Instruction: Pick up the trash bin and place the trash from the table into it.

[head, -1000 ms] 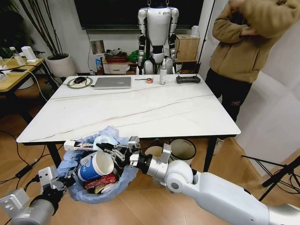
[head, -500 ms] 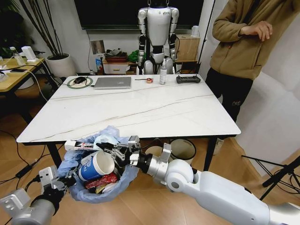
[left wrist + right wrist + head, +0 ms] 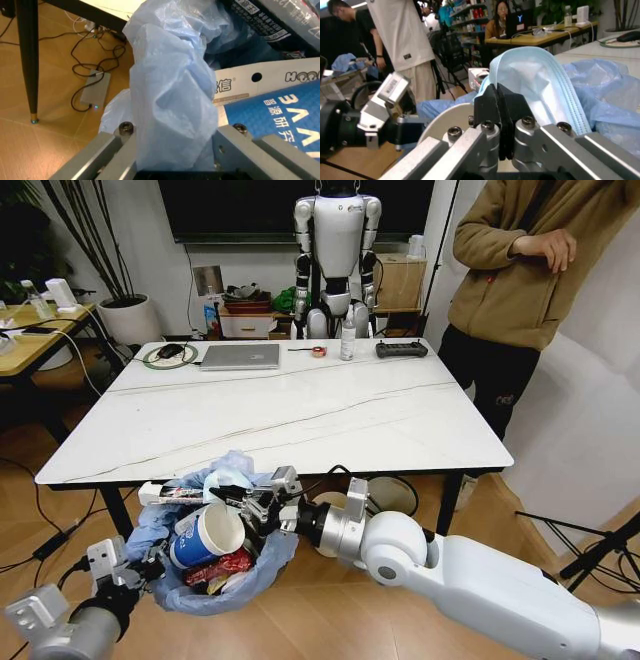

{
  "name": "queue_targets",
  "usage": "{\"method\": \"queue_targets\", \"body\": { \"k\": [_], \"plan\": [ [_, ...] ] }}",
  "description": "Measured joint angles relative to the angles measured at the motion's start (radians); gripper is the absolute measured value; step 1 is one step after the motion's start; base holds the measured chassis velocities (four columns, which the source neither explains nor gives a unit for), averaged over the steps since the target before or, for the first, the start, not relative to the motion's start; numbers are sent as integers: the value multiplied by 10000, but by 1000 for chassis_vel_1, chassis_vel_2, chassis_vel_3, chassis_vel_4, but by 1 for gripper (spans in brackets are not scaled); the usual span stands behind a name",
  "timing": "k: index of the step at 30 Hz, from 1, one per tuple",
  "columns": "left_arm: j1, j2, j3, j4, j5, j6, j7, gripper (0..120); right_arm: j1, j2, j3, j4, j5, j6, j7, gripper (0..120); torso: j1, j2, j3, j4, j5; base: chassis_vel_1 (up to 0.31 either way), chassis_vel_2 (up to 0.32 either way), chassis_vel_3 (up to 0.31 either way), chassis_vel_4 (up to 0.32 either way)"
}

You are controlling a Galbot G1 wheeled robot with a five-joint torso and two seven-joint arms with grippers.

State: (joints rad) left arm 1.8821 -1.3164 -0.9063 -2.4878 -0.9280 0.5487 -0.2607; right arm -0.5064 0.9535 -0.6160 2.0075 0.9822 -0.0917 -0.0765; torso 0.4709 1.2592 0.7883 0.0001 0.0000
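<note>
The trash bin (image 3: 215,555), stuffed with a paper cup (image 3: 205,535), is hanging below the table's (image 3: 300,415) near edge. The left gripper (image 3: 172,148) is pinching its blue liner; the right gripper (image 3: 500,112) is clamping what looks like a face mask (image 3: 540,90) above it.

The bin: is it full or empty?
Full. The bin holds a paper cup and a crumpled red wrapper, with trash heaped up to its rim.
</note>
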Motion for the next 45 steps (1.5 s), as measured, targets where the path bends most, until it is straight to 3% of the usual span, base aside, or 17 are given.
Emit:
{"method": "queue_targets", "body": {
  "k": [22, 33, 45],
  "plan": [
    [-98, 40, -18, 61, -63, 9, -16, 0, 48, 132, -110, -36, -245, 117, 231, 0, 0, 0, 0, 0, 0, 0, 0, 0, 0],
    [-120, 34, -56, 50, -83, 17, -23, 0, 62, 85, -153, -14, -309, 195, 145, 15, 0, 0, 0, 0, 0, 0, 0, 0, 0],
    [-148, 80, -85, 53, -114, 23, -33, 0, 97, -35, -151, 150, -293, 322, 89, 62, 0, 0, 0, 0, 0, 0, 0, 0, 0]
  ]
}}
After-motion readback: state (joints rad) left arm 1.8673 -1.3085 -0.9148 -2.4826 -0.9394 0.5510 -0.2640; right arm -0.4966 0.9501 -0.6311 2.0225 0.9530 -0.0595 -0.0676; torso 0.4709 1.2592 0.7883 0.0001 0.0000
